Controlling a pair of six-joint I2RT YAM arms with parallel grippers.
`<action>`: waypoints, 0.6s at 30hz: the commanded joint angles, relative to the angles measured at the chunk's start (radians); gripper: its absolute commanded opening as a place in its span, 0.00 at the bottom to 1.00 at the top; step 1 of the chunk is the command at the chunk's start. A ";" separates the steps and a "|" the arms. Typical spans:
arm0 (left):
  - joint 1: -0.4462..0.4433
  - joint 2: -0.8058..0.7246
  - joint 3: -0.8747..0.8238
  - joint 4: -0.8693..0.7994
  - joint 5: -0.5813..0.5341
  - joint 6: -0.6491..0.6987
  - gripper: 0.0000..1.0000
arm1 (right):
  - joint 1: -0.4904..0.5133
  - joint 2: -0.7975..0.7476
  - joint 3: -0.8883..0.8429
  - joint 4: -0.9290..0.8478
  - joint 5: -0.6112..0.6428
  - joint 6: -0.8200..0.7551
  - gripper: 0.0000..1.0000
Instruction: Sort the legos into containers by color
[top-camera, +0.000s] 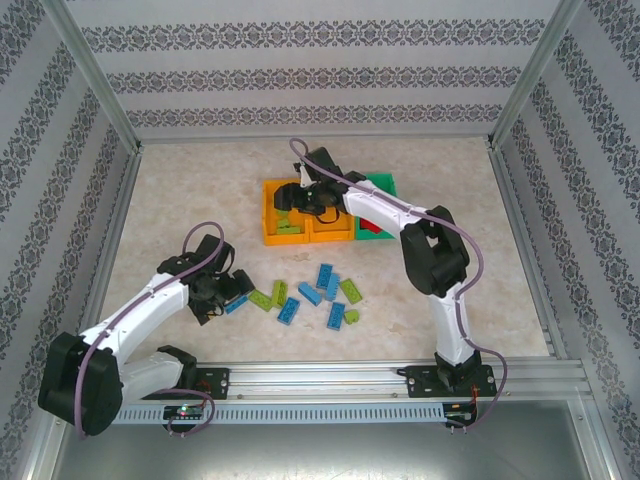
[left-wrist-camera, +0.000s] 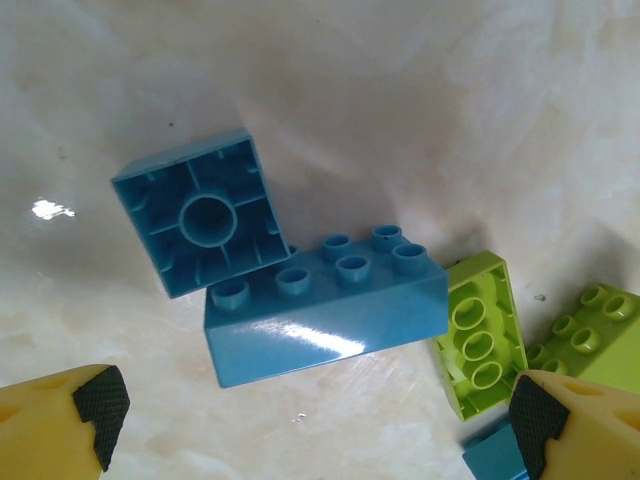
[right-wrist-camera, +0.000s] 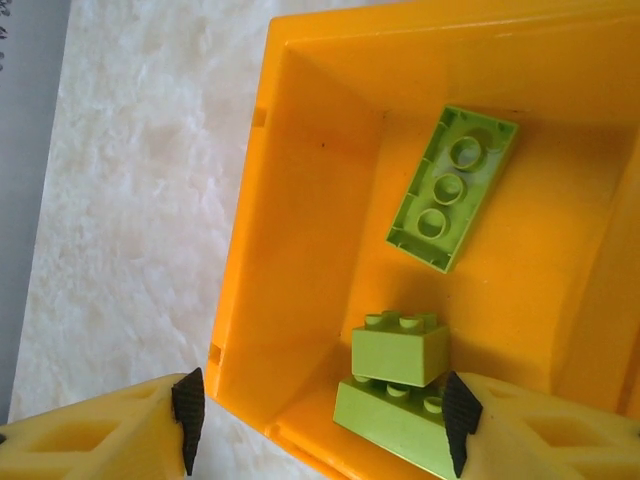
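The containers stand in a row mid-table: a left orange bin, a middle orange bin and a green bin. My right gripper hovers open over the left orange bin, which holds three lime legos: one upside down and a small one resting on a longer one. Its fingertips are above the inside of the bin. My left gripper hangs open and empty just above the table, near a blue long lego, an upturned blue square lego and a lime lego.
Loose blue and lime legos lie scattered in front of the bins, from a lime one to another lime one. Red pieces sit in the green bin. Metal frame posts and patterned walls enclose the table.
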 joint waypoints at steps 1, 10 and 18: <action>0.002 0.029 0.012 0.038 0.025 -0.030 0.99 | -0.030 -0.086 -0.078 -0.016 0.051 -0.029 0.69; 0.001 0.106 0.031 0.060 0.015 -0.003 0.99 | -0.093 -0.270 -0.289 0.022 0.061 -0.058 0.71; 0.001 0.166 0.036 0.099 0.008 0.016 0.91 | -0.109 -0.332 -0.366 0.018 0.093 -0.072 0.72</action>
